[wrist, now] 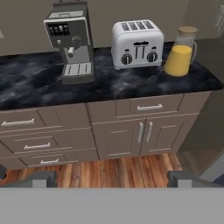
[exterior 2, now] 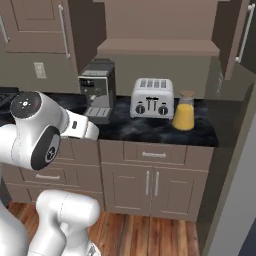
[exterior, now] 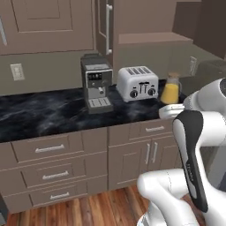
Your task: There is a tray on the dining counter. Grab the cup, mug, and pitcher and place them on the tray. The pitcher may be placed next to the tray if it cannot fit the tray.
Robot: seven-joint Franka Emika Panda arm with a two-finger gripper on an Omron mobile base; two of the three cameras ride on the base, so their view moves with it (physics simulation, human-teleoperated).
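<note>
- A clear glass pitcher [wrist: 180, 53] stands upright on a black marble counter [wrist: 39, 85] veined in white, near the counter's right end, with a tan round lid on top and orange liquid filling most of its body.
- A thin handle curves off the pitcher's right side in the hand view; the body widens toward the base.
- Judged from its look, the pitcher will be fairly heavy with liquid, stiff, smooth and slippery, and breakable if knocked or dropped; tilting it could slosh or spill the drink.
- The likeliest hold is across the narrower upper body just below the lid, or on the handle, keeping it upright throughout.
- Just beside the pitcher, to its left, sits a white four-slot toaster [wrist: 137, 43] with dark knobs on its front; the two stand close but whether they touch cannot be told.
- Further left, apart from the toaster, is a grey and black espresso machine [wrist: 71, 41] with a drip tray at its foot.
- Below the counter are brown drawers and cabinet doors [wrist: 131, 135] with metal handles, above a wooden floor.
- The gripper [wrist: 112, 178] hangs well back from the counter, its two dark fingertips spread fully apart with nothing between them.
- The white arm [exterior 2: 40, 132] is folded close to the base.
</note>
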